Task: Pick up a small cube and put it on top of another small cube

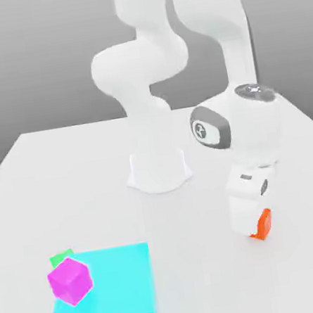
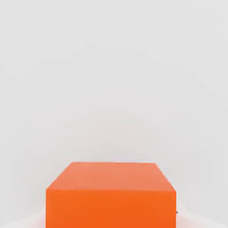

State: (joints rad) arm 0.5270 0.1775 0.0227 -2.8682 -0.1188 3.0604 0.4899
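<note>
The small cube [image 1: 263, 223] looked light, rigid and smooth, best pinched across opposite flat faces; whether the gripper [image 1: 255, 228] had clamped it, I could not tell.

Magenta small cube [image 1: 69, 280] at cyan block [image 1: 103, 296] corner, green small cube [image 1: 61, 258] just behind; all on white table [image 1: 63, 181].

Glossy white rounded arm [image 1: 147, 68], grey joint cap [image 1: 206, 128] with a dark mark

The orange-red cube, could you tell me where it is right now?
In the exterior view, the orange-red cube sits low on the right, directly under the gripper, well apart from the cyan block.
</note>
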